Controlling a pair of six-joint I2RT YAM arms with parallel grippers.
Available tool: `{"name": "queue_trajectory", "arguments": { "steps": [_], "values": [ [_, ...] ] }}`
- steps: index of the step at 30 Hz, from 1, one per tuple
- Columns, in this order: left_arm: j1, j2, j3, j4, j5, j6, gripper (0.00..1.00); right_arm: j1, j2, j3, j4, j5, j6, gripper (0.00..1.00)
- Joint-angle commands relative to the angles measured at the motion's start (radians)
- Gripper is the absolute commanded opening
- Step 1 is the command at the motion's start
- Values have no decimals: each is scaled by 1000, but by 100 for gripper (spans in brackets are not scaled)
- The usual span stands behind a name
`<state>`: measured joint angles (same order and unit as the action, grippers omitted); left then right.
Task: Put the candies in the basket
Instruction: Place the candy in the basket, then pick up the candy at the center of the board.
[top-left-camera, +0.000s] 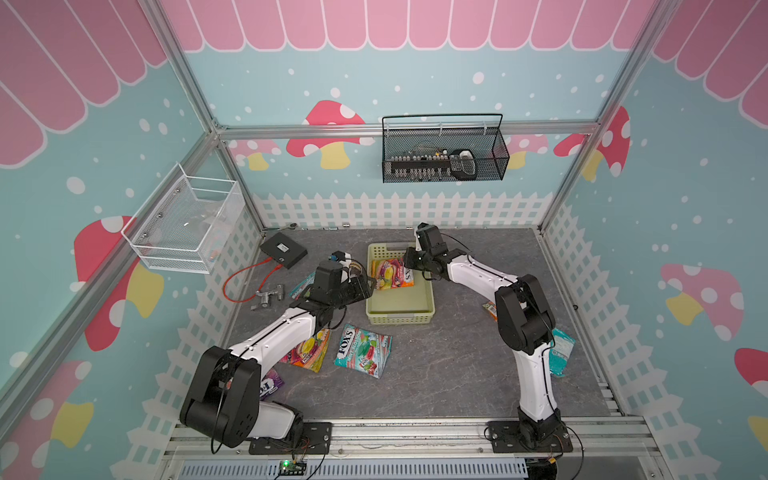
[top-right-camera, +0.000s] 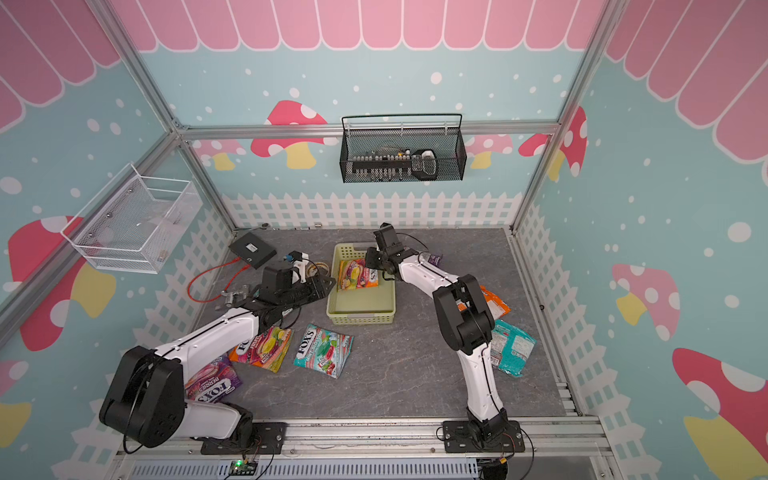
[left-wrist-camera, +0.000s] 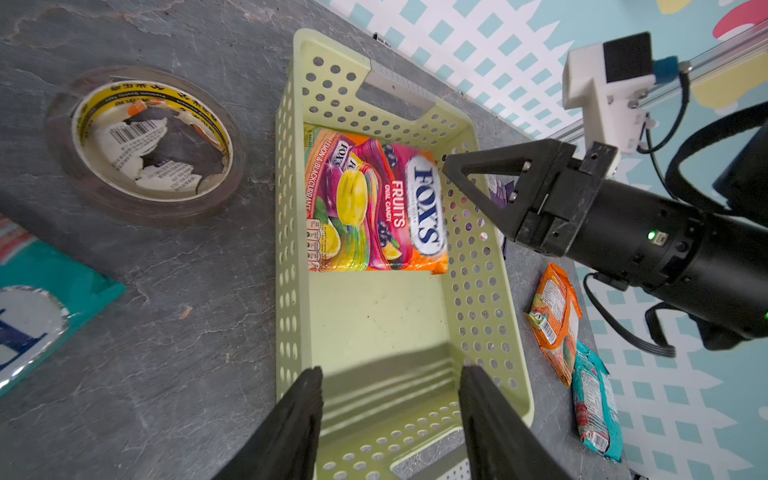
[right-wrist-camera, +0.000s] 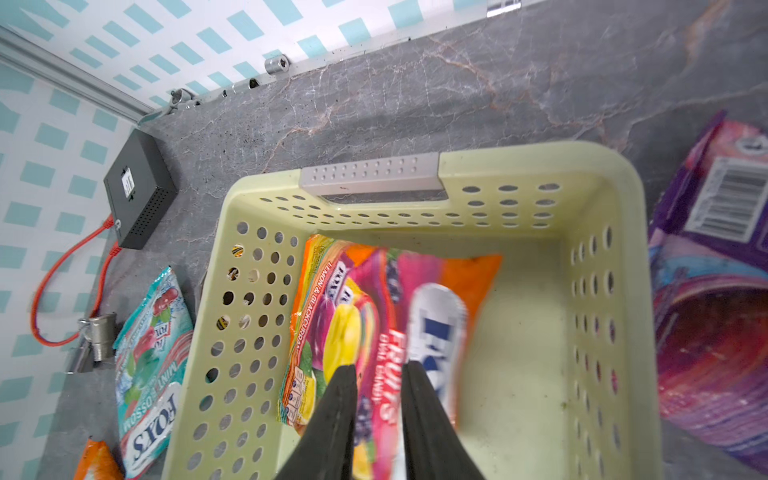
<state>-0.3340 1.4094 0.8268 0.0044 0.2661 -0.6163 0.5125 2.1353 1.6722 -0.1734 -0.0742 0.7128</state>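
Yellow-green plastic basket (top-left-camera: 400, 319), near the worktop's (top-left-camera: 436, 374) back edge, holds one fruit bag (top-left-camera: 392, 273). Left gripper (left-wrist-camera: 390, 374) and right gripper (right-wrist-camera: 380, 365) hover over it, parted, empty. Mint bag (top-left-camera: 362, 350) and others lie outside.

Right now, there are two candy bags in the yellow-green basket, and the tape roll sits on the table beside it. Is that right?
Not quite. Only one candy bag, the orange-pink FOX'S Fruits one, lies in the basket, not two. The left wrist view shows the rest of its floor bare. The tape roll does sit on the table beside it.
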Motion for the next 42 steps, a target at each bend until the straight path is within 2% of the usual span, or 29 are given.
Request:
{"name": "queue_trajectory", "arguments": {
  "steps": [1, 6, 10, 14, 19, 22, 27, 29, 32, 34, 38, 42],
  "values": [
    [7, -5, -4, 0, 7, 19, 58, 9, 12, 52, -21, 34, -30, 31],
    [9, -25, 8, -56, -22, 31, 60, 8, -23, 66, -70, 31, -71, 41],
    [19, -60, 14, -151, -47, 40, 60, 9, -100, 34, -107, -19, -96, 48],
    [31, -106, 2, -262, -68, 13, 57, 15, -226, -69, -144, -94, -93, 55],
    [35, -134, -56, -361, -57, -65, 58, 52, -415, -290, -139, -146, 8, 59],
    [35, -151, -93, -411, -44, -93, 59, 112, -506, -392, -145, -133, 63, 58],
    [34, -178, -132, -488, -127, -98, 62, 228, -606, -520, -160, -93, 166, 56],
    [34, -180, -150, -495, -144, -96, 60, 267, -627, -556, -155, -84, 183, 55],
    [33, -191, -185, -485, -147, -114, 49, 322, -659, -613, -135, -46, 227, 52],
    [33, -193, -197, -475, -154, -126, 46, 356, -676, -659, -100, -31, 264, 52],
    [32, -188, -236, -412, -156, -150, 33, 417, -694, -784, 57, -9, 350, 50],
    [33, -159, -262, -379, -147, -155, 28, 458, -670, -883, 207, -2, 416, 48]
  ]
}}
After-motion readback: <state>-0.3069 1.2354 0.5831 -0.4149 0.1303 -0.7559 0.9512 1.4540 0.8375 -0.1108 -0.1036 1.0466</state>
